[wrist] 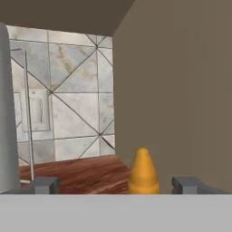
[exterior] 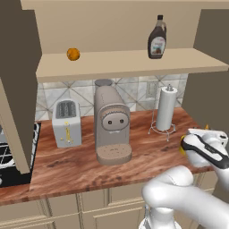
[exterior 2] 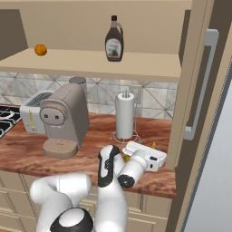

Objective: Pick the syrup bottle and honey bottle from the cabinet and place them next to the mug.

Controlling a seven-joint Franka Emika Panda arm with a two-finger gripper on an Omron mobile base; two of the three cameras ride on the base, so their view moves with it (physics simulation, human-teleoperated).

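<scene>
So the syrup is on the cabinet shelf, well right of the orange, untouched as far as I can tell. The honey looks off the shelf: its pointed orange cap sits between the hand's fingertips, which are spread wide with clear gaps on both sides, so released, not grasping it. The hand is low over the desk, right of the towel roll. A speck of yellow by the hand may be the mug, can't tell. I'd guess halfway: honey roughly delivered, syrup left to fetch.
</scene>
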